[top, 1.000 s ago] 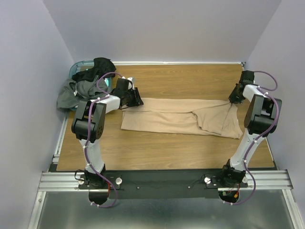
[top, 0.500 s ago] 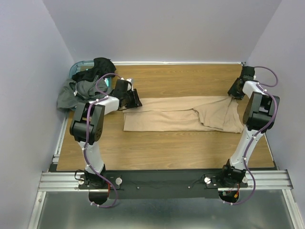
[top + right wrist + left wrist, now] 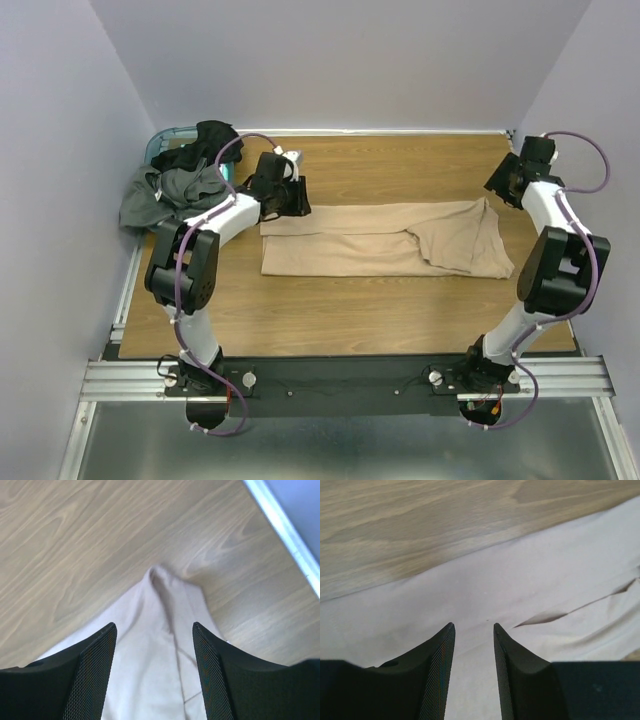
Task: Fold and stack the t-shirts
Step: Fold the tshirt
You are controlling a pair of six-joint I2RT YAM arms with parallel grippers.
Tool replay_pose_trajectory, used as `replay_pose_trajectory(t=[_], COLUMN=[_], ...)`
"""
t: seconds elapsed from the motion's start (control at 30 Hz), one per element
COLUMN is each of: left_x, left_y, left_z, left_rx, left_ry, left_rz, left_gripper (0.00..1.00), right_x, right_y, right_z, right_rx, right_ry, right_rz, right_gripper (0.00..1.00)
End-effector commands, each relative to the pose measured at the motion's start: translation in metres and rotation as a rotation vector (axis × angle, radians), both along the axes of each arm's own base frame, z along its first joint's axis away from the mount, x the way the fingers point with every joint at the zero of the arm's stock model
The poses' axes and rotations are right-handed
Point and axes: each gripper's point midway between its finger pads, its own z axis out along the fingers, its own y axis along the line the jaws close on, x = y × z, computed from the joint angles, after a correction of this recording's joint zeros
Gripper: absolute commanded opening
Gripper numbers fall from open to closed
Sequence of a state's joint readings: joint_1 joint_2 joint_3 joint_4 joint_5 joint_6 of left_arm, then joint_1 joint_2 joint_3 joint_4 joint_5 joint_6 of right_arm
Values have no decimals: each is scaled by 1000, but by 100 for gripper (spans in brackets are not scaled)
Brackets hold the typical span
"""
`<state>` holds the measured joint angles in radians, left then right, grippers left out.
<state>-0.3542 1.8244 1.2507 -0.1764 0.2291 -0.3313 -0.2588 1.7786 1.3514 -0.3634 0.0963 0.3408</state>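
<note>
Found tan t-shirt point(image 3: 380, 240) laid in long folded band mid-surface point(image 3: 400, 310). Found left end effector point(image 3: 474, 626) and right end effector point(image 3: 154, 625) parted, empty, over opposite ends. Judged soft, light, limp; best pinched at corners.

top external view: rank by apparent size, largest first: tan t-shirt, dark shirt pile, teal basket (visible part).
1. tan t-shirt: spread out flat, clearly the largest.
2. dark shirt pile: bunched up, noticeably smaller.
3. teal basket: only a sliver of rim shows; the pile hides the rest, so its real size is unclear.
</note>
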Motion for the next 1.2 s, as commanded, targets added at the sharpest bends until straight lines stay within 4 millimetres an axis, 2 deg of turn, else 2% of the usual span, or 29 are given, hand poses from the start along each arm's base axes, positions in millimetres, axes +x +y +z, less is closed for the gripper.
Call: replay_pose_trajectory(t=[0.0, 0.13, 0.2, 0.23, 0.37, 0.5, 0.57, 0.6, 0.67, 0.73, 0.77, 0.8, 0.87, 0.9, 0.93, 0.97, 1.03, 1.07, 1.13, 1.17], left_x=[-15, -33, -34, -36, -51, -74, -82, -89, -96, -106, -112, -122, -133, -142, -151, -157, -171, -175, -181, -182], left_y=[-23, -38, -40, -38, -25, -13, -10, -7, -6, -7, -6, -6, -10, -11, -17, -20, -30, -32, -35, -34], left_z=[-24, -43, -51, -55, -74, -91, -92, -91, -88, -83, -80, -81, -77, -77, -75, -74, -71, -70, -64, -61], left_rx=[-85, -158, -160, -155, -113, -90, -92, -92, -99, -120, -132, -135, -165, -175, -203, -216, -237, -237, -231, -230], left_ry=[29, 91, 91, 102, 153, 222, 238, 241, 247, 254, 258, 284, 300, 312, 323, 332, 344, 343, 335, 331], left_rz=[-127, -194, -199, -196, -138, -102, -87, -83, -81, -93, -98, -107, -139, -161, -221, -250, -318, -334, -352, -354], left_gripper=[45, 45, 45, 45, 45, 45, 45, 45, 45, 45, 45, 45, 45, 45, 45, 45, 45, 45, 45, 46], right_x=[-32, -57, -65, -72, -81, -77, -66, -64, -56, -43, -28, -26, -11, -4, 16, 21, 46, 56, 66, 81], right_y=[35, 71, 79, 83, 92, 92, 85, 83, 77, 72, 67, 67, 66, 70, 71, 74, 88, 103, 116, 129], right_z=[-15, -34, -45, -57, -84, -105, -106, -118, -126, -137, -131, -143, -142, -144, -134, -141, -138, -134, -136, -131], right_rx=[100, 193, 209, 221, 247, 256, 227, 220, 199, 182, 165, 171, 177, 190, 183, 186, 137, 110, 98, 97], right_ry=[29, 68, 95, 127, 192, 236, 234, 262, 279, 295, 270, 291, 274, 268, 227, 235, 212, 203, 208, 184], right_rz=[56, 116, 129, 130, 145, 142, 134, 137, 136, 137, 137, 137, 141, 151, 165, 177, 230, 264, 298, 322], right_gripper=[69, 69, 69, 69, 69, 69, 69, 69, 69, 69, 69, 69, 69, 69, 69, 69, 69, 69, 70, 70])
